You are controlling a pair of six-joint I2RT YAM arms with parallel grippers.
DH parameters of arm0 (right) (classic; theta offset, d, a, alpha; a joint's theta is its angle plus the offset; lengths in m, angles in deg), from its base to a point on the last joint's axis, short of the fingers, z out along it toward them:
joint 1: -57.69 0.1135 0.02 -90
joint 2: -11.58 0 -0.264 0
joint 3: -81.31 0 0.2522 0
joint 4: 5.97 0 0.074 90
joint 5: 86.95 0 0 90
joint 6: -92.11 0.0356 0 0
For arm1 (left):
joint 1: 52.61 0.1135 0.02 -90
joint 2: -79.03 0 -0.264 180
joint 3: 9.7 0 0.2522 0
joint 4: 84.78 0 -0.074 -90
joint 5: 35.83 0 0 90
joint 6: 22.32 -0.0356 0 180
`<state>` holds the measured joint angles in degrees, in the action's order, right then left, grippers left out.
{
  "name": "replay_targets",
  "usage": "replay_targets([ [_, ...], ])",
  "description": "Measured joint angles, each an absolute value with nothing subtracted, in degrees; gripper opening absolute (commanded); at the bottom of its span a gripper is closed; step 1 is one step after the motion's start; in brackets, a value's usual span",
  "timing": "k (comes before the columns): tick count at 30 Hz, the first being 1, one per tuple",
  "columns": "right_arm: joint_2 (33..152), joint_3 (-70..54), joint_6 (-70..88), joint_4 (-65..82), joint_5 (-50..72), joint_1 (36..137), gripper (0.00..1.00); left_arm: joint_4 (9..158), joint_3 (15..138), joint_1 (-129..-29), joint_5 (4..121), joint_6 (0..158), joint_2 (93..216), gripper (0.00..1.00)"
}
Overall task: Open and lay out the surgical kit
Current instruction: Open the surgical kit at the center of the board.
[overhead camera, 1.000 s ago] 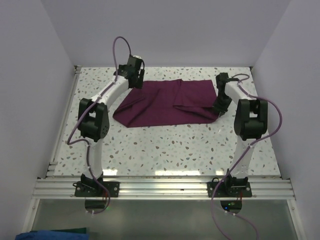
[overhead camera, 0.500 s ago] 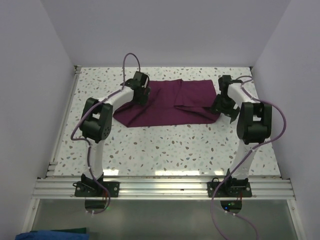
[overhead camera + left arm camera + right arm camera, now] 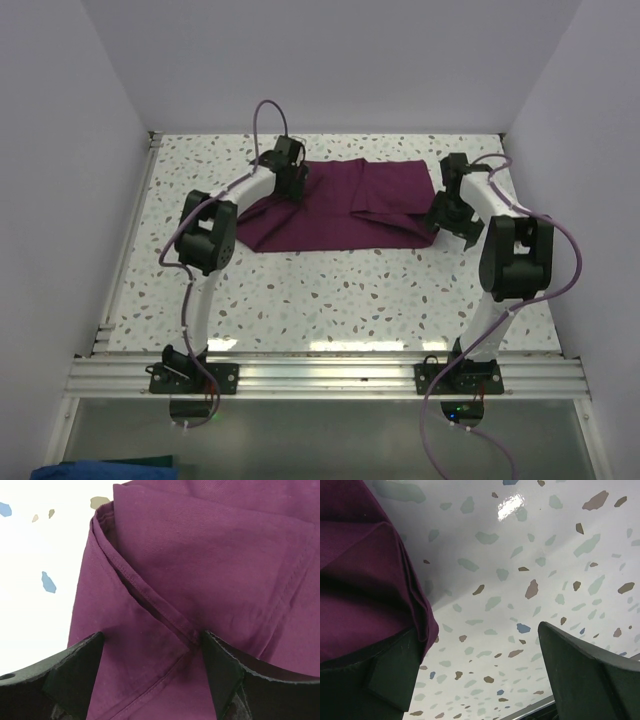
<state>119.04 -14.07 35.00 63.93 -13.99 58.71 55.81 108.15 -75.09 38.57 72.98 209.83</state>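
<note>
The surgical kit (image 3: 340, 205) shows as a dark purple cloth, partly folded, lying across the far half of the table; whatever the folds cover is hidden. My left gripper (image 3: 292, 182) hovers low over the cloth's left part. In the left wrist view the cloth (image 3: 210, 555) fills most of the frame, and a hemmed folded corner lies between the open fingers of the gripper (image 3: 152, 665). My right gripper (image 3: 447, 215) stands at the cloth's right edge. In the right wrist view it (image 3: 480, 665) is open over bare table, its left finger (image 3: 390, 675) against the cloth's edge (image 3: 365, 580).
The speckled white table (image 3: 330, 290) is boxed in by pale walls on the left, right and back. An aluminium rail (image 3: 330, 375) carrying both arm bases runs along the near edge. A metal strip (image 3: 130, 240) lines the table's left side.
My right gripper has opened and let go of the cloth's right edge. My left arm has swung right, bringing its gripper from the cloth's far left corner to over the cloth.
</note>
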Motion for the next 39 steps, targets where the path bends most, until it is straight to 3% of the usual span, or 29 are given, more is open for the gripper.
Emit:
replay_targets([
  [2, 119.0, -13.9, 34.8, 64.0, -14.0, 58.7, 0.97, 55.7, 109.1, -74.9, 38.8, 73.2, 210.8, 0.76],
  [3, 119.0, -13.9, 34.7, 64.0, -14.0, 58.7, 0.97, 55.7, 109.3, -74.8, 39.0, 73.4, 211.0, 0.68],
  [7, 118.9, -13.9, 34.6, 64.0, -14.0, 58.7, 0.94, 55.7, 109.5, -74.3, 40.3, 74.7, 211.1, 0.53],
  [14, 118.3, -13.4, 34.7, 64.0, -14.0, 58.7, 0.86, 55.0, 110.5, -72.1, 42.2, 75.6, 210.9, 0.53],
  [20, 117.9, -12.9, 34.7, 64.0, -14.1, 58.7, 0.86, 53.6, 112.4, -64.9, 43.5, 76.0, 209.7, 0.63],
  [23, 117.8, -12.9, 34.7, 64.0, -14.1, 58.7, 0.86, 53.3, 113.4, -59.2, 43.4, 76.3, 209.1, 0.79],
  [24, 117.7, -12.9, 34.7, 64.0, -14.1, 58.7, 0.86, 53.0, 114.1, -57.3, 43.2, 76.6, 209.1, 0.90],
  [26, 117.6, -13.0, 34.7, 64.2, -14.1, 58.7, 0.86, 51.9, 115.5, -53.9, 42.6, 77.2, 209.1, 0.99],
  [33, 115.9, -15.0, 34.0, 64.4, -13.8, 58.9, 0.88, 50.8, 116.8, -48.4, 41.6, 79.5, 208.0, 0.99],
  [39, 112.4, -19.8, 31.3, 59.8, -6.1, 60.5, 0.88, 51.3, 114.3, -53.9, 46.4, 79.6, 206.0, 0.99],
])
